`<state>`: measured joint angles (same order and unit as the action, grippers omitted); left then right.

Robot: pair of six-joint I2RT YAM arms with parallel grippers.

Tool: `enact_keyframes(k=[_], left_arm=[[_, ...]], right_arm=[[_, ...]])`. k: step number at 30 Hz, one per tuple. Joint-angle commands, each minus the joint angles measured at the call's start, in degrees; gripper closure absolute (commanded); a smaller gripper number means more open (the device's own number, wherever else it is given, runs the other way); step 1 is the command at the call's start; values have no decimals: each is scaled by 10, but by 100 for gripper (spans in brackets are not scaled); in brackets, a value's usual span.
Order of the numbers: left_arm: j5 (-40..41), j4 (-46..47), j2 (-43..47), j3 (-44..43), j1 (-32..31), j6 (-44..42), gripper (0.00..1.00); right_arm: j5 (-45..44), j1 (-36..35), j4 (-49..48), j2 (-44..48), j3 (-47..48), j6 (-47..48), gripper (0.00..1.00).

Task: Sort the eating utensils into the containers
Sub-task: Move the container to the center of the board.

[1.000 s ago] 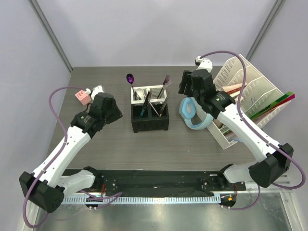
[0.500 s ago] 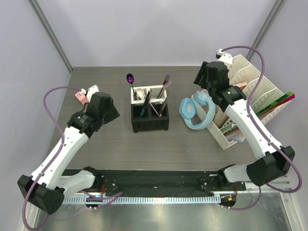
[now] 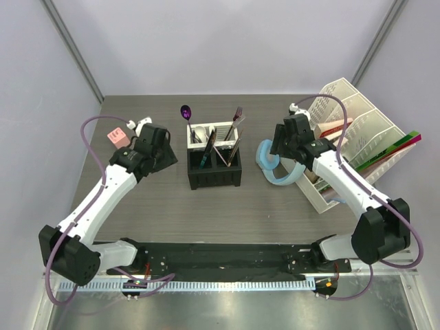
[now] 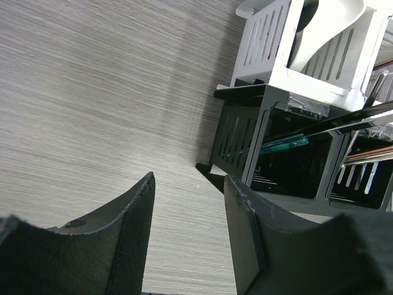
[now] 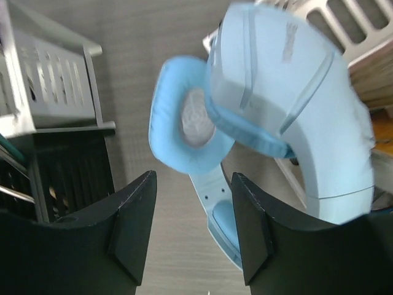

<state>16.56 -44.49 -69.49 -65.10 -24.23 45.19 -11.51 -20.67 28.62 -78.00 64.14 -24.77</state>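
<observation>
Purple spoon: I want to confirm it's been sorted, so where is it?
In the top view, the purple spoon stands bowl up in the back left, white-rimmed compartment of the black caddy, to the left of the forks.

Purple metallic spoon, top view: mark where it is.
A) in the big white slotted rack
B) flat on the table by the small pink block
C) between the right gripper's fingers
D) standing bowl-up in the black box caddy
D: the purple metallic spoon stands bowl-up, its handle down in a far left compartment of the black box caddy.
</observation>
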Motion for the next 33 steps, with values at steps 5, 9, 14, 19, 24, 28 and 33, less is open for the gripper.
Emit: enact_keyframes(k=[5,9,14,19,24,28,33], left_arm=[[-35,32,-23,2,3,-8,52],[-34,33,-15,14,5,-10,52],[-28,33,-12,12,7,-18,52],[-28,27,-12,10,12,-24,52],[-27,25,-11,15,18,-25,52],[-31,28,-11,16,23,-28,52],[-33,32,-8,18,27,-29,52]], right_arm=[[84,-34,-40,-14,-25,21,43],[104,-51,-45,-40,-19,17,43],[125,-67,-45,-80,-9,6,42],[168,-84,-59,-110,-12,5,42],[185,-126,-62,-138,22,10,42],[198,-147,-62,-161,45,-7,42],[180,-163,-53,-166,52,-12,42]])
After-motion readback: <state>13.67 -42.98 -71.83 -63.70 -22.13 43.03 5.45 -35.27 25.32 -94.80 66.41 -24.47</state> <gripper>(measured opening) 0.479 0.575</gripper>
